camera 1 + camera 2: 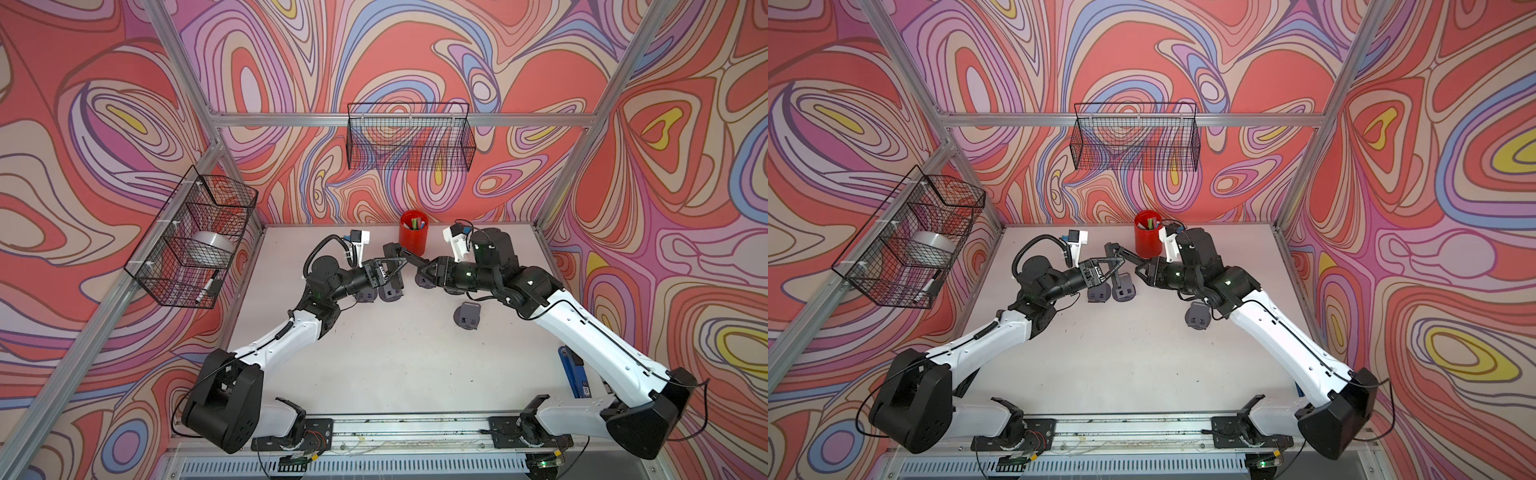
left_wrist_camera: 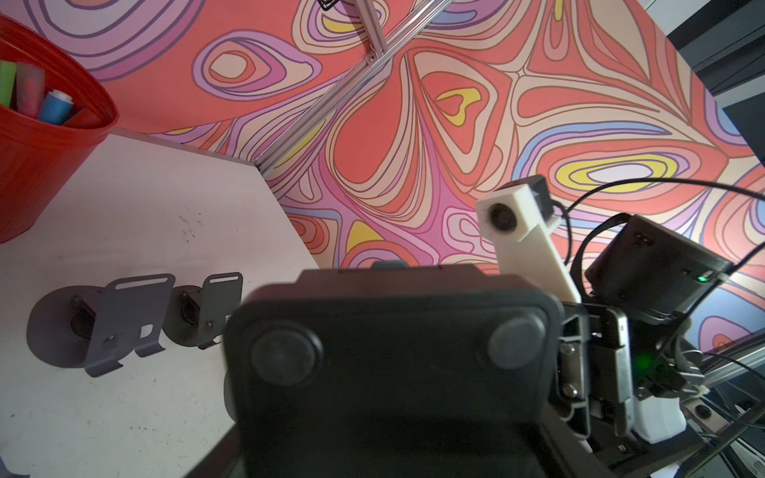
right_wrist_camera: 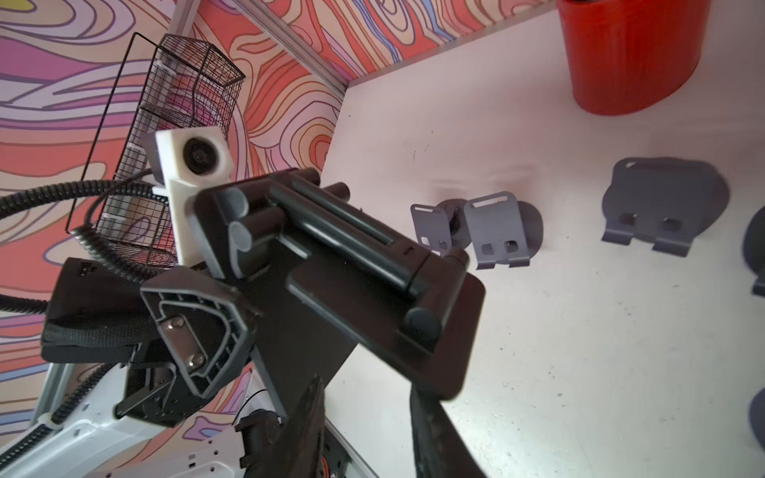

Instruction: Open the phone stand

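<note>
The black phone stand (image 1: 394,252) (image 1: 1115,252) hangs above the back middle of the table between my two arms. My left gripper (image 1: 400,267) (image 1: 1119,266) is shut on its base, whose underside with two round rubber feet (image 2: 393,351) fills the left wrist view and hides the fingers. In the right wrist view the stand (image 3: 352,256) shows its hinged arm and plate partly unfolded. My right gripper (image 1: 420,272) (image 1: 1140,272) (image 3: 364,407) is open right beside the stand. A corner of the plate lies at one fingertip (image 3: 426,418), and bare table shows between the fingers.
A red cup (image 1: 413,233) of markers stands just behind the stand. Small grey round-based stands sit on the table below the grippers (image 1: 391,291) (image 1: 366,296) and nearer the front right (image 1: 468,316). A blue object (image 1: 573,374) lies by the right arm. Wire baskets hang on the back wall (image 1: 409,137) and left wall (image 1: 195,241).
</note>
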